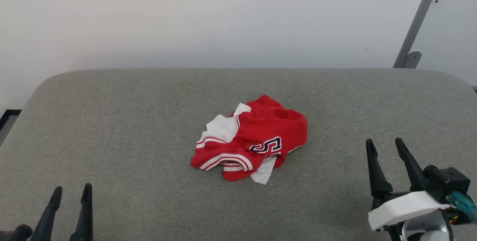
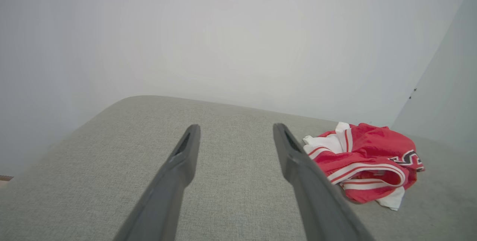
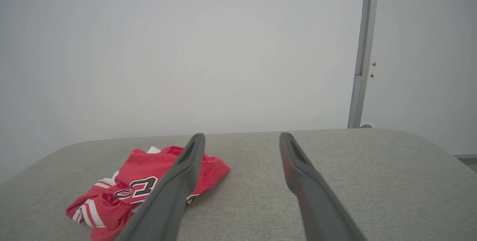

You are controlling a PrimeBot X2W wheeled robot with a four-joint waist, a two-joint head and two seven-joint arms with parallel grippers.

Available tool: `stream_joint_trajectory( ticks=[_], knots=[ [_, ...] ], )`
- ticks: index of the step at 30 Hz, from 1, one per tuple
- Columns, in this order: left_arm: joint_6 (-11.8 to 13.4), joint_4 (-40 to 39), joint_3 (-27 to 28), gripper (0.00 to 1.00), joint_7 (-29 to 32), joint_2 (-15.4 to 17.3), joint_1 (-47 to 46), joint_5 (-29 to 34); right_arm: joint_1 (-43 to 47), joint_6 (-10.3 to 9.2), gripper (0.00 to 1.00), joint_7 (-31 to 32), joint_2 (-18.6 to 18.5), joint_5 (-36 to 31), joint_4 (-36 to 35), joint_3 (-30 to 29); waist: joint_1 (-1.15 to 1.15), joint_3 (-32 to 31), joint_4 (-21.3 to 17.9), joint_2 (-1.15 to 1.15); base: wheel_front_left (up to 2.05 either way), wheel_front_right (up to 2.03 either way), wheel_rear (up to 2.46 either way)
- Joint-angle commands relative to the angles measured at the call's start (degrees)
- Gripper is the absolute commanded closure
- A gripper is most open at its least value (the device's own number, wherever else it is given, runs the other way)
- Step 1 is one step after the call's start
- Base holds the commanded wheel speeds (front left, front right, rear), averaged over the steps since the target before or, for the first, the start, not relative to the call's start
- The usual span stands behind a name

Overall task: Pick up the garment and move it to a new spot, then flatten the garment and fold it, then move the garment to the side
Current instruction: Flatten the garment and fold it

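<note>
The garment (image 1: 257, 136) lies crumpled in a heap at the middle of the grey padded table (image 1: 130, 121): red cloth, white sleeve parts, red-and-white stripe trim and a piece of black lettering facing up. My left gripper (image 1: 71, 194) stands open at the lower left, well short of the heap and touching nothing. At the lower right my right gripper (image 1: 385, 146) is open too, off to the garment's right with bare table between. The left wrist view has the garment (image 2: 367, 162) beyond the right finger; in the right wrist view the garment (image 3: 138, 185) lies partly behind the left finger.
A pale wall rises behind the table's rounded far edge. A grey metal post (image 1: 417, 21) with a foot bracket stands at the back right. Bare grey table surface stretches all around the heap on every side.
</note>
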Motion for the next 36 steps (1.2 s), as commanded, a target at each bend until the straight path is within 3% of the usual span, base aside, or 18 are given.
stream_joint_trajectory(
  ticks=[1,7,13,27,32,36],
  knots=[
    [-0.2,0.1,-0.1,0.00,-0.3,0.2,-0.7,0.6,0.5,-0.02,0.00,-0.2,0.3,-0.5,-0.1,0.1,0.00,0.0,0.0,0.00,0.00,0.00,0.00],
    [-0.2,0.4,-1.6,0.00,0.2,1.6,-2.0,-0.4,-0.3,-0.02,0.00,0.1,0.4,-0.7,-0.4,0.8,0.00,0.4,-0.4,0.00,0.00,0.00,0.00],
    [-0.2,0.9,-4.9,0.00,5.5,5.2,-7.0,-4.1,-1.8,-0.02,0.00,0.7,0.3,-1.2,-0.7,2.2,0.00,2.0,-1.5,0.00,0.00,0.00,0.00],
    [-0.2,4.0,-18.4,0.00,29.7,17.9,-33.7,-18.2,-8.9,-0.02,0.00,-0.8,0.0,-1.8,-0.9,6.0,0.00,13.3,-7.7,0.00,0.00,0.00,0.00],
    [-0.2,8.2,-24.7,0.00,38.4,20.0,-45.6,-21.0,-12.4,-0.02,0.00,-2.3,0.3,-2.1,-0.1,7.9,0.00,18.2,-10.7,0.00,0.00,0.00,0.00],
    [-0.2,12.7,-28.0,0.00,43.9,19.7,-51.7,-22.1,-14.3,-0.02,0.00,-3.1,0.4,-2.3,0.3,8.6,0.00,20.8,-12.4,0.00,0.00,0.00,0.00]
  ],
)
